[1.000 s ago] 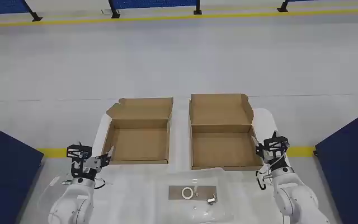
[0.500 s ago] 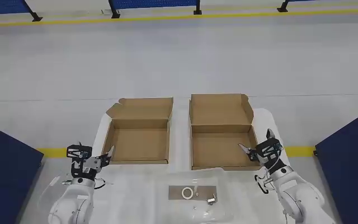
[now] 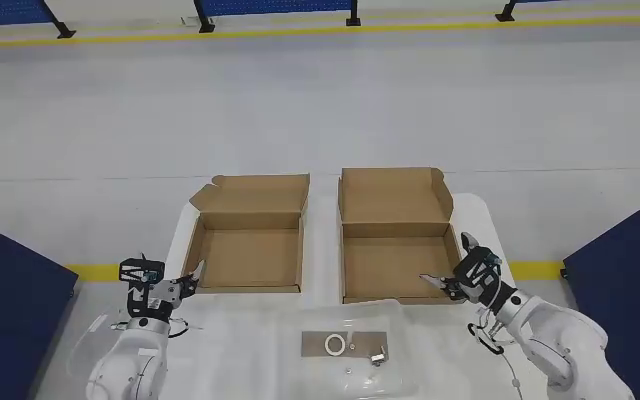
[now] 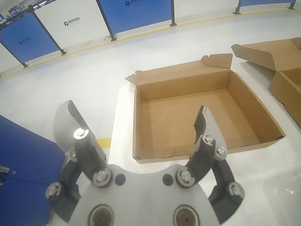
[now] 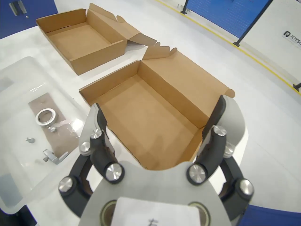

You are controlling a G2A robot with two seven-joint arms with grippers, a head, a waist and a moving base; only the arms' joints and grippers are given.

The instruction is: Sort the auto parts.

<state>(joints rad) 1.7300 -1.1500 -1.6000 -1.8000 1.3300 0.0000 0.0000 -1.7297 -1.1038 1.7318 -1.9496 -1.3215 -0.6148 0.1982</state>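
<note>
left jaws spread, empty, beside left cardboard box (image 3: 250,257) | right jaws spread, empty, at right cardboard box (image 3: 395,268) near corner | metal ring (image 5: 46,117), bracket (image 5: 53,157) in clear tray (image 5: 16,78) on counter (image 3: 320,270)

The left gripper (image 4: 136,109) was open, with its fingers spread wide. The right gripper (image 5: 158,102) was wide open too. The two arms were well apart.

Pale grey floor (image 3: 320,110) lies on my side of the yellow line (image 3: 300,32); just beyond it stand blue and white partition panels (image 4: 134,3).
</note>
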